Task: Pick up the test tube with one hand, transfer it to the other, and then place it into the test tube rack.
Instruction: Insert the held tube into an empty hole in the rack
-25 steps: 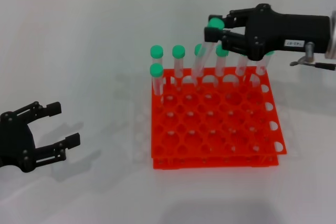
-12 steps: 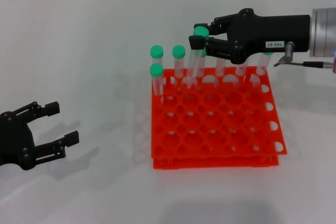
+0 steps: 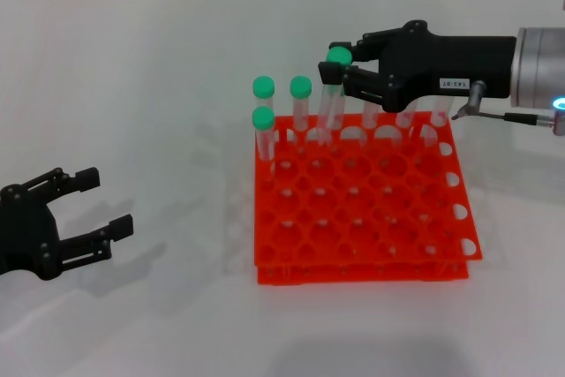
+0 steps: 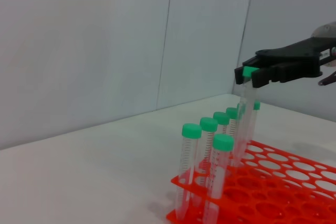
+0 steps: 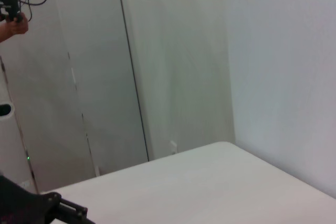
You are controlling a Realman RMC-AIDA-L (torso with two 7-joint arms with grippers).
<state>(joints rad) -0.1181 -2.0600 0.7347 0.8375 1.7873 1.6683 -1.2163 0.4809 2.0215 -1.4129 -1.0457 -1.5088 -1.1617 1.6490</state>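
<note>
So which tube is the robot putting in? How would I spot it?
Find the orange rack in the middle of the table. Along its far row stand green-capped tubes. The tube is the one whose cap is pinched in the jaws of the right gripper, and it leans and stands taller than its neighbours.

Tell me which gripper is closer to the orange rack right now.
Right. The right gripper holds a test tube over the rack's back row; the left gripper hovers open above the table, well off to the side.
</note>
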